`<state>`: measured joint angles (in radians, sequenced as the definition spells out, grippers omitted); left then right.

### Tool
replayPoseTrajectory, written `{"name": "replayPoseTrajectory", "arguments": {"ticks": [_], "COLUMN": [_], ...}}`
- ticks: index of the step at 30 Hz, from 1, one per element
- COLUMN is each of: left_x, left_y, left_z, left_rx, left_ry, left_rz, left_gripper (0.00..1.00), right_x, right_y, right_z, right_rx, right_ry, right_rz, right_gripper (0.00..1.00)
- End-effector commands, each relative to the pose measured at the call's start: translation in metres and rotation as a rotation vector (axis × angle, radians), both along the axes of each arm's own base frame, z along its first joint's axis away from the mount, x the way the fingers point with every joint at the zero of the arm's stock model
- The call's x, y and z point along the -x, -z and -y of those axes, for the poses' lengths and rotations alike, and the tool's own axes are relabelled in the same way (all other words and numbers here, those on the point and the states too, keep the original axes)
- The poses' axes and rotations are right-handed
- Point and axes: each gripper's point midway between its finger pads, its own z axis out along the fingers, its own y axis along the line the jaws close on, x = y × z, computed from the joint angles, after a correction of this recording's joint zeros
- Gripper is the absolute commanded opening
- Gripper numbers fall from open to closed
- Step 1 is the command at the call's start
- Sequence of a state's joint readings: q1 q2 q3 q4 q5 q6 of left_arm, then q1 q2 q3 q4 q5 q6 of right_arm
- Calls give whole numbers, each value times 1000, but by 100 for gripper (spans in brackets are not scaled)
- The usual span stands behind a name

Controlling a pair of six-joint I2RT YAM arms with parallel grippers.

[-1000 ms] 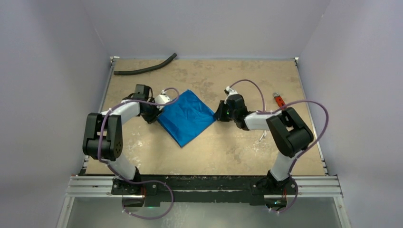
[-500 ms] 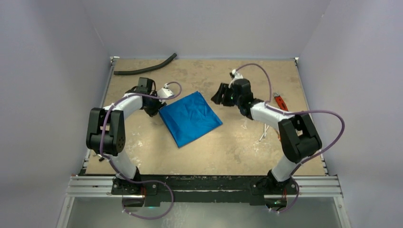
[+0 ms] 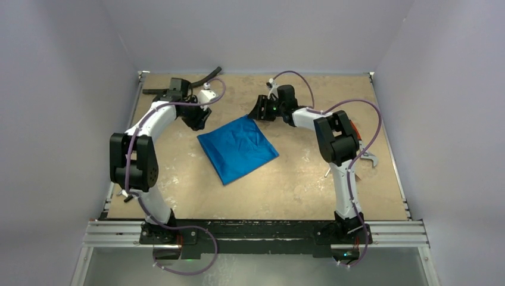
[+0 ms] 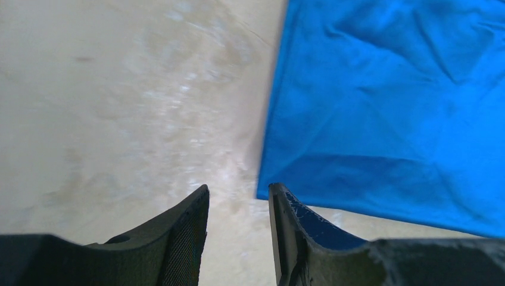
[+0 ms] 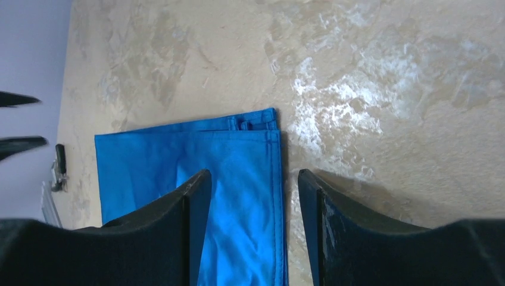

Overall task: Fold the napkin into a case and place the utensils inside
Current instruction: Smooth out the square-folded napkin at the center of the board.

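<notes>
Napkin (image 3: 238, 149): folded, lying flat on the table (image 3: 286, 185) at mid-width, held by neither tool. My left gripper (image 3: 198, 123) stands just beside its left corner, jaws a little apart with bare table between them, gripping nothing. My right gripper (image 3: 260, 111) hangs at the far corner, jaws wide apart and empty; layered hems show there. Utensils (image 3: 328, 172): thin pieces right of the napkin, beside my right arm, barely visible.
</notes>
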<state>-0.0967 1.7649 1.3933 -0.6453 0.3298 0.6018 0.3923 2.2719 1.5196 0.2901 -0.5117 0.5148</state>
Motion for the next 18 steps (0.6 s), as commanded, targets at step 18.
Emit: {"name": "replayPoseTrajectory", "arguments": {"ticks": [18], "left_x": [36], "left_y": [93], "left_z": [-14], "left_rx": [-99], "left_ry": [-65], "left_rz": [-104], "left_gripper": [40], "right_x": [10], "right_y": [-27], "right_z": [-19], "right_rx": [-94], "right_ry": [-133], "right_rz": [27], "right_gripper": [54]}}
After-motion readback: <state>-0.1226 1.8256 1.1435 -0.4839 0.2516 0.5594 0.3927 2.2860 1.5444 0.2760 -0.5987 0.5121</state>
